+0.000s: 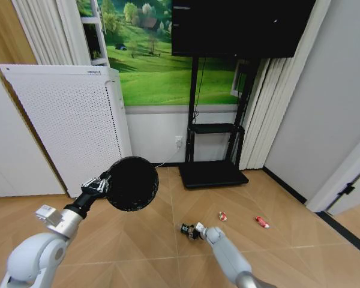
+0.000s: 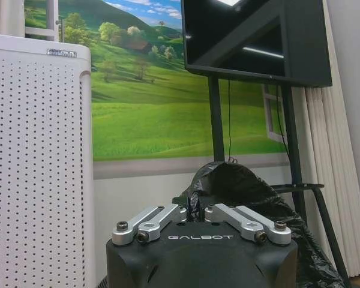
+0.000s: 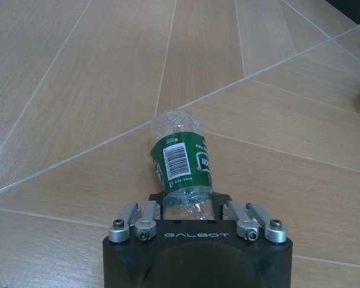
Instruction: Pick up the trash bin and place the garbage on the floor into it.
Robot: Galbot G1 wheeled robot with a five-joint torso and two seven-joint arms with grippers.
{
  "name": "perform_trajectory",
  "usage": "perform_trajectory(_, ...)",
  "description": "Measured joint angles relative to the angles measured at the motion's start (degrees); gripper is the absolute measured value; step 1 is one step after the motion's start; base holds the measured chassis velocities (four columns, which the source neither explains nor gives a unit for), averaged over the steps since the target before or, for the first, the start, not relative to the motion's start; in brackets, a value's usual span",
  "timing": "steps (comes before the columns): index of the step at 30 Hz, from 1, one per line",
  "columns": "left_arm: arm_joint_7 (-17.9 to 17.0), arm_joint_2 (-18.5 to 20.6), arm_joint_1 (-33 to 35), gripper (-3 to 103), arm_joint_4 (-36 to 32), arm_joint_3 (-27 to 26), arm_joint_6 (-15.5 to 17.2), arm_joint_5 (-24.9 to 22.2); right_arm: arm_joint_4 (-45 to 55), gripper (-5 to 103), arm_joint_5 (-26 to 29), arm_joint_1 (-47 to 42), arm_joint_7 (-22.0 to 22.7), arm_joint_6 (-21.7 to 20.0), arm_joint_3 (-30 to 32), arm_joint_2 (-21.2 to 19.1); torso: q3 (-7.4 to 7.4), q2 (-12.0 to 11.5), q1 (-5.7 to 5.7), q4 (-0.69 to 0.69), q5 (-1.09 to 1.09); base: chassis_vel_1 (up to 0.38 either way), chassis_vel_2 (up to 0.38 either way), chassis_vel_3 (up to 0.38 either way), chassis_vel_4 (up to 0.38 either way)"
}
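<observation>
- The light tan wood-look floor (image 1: 138, 240) is laid in chevron panels, running to a white wall with a green meadow mural, a black TV stand (image 1: 211, 171) and a white perforated cabinet (image 1: 66, 129).
- The left gripper (image 1: 102, 185) is clamped on the rim of the small black round trash bin (image 1: 132, 183), held up off the floor.
- The right gripper (image 1: 195, 230), low at the floor, grasps a crumpled clear plastic bottle with a green label (image 3: 181, 162).
- Two red-and-white wrappers (image 1: 222, 216) (image 1: 262, 222) lie apart on the floor nearby.
</observation>
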Motion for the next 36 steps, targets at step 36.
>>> perform_trajectory(36, 2.38, -5.22, -20.44, 7, 31.77, 19.39, -2.83, 4.41, 63.75, 18, 48.91, -22.02, 7.65, -12.43, 18.96, -26.63, 0.02, 0.0, 0.01, 0.0, 0.0, 0.0, 0.0, 0.0, 0.0)
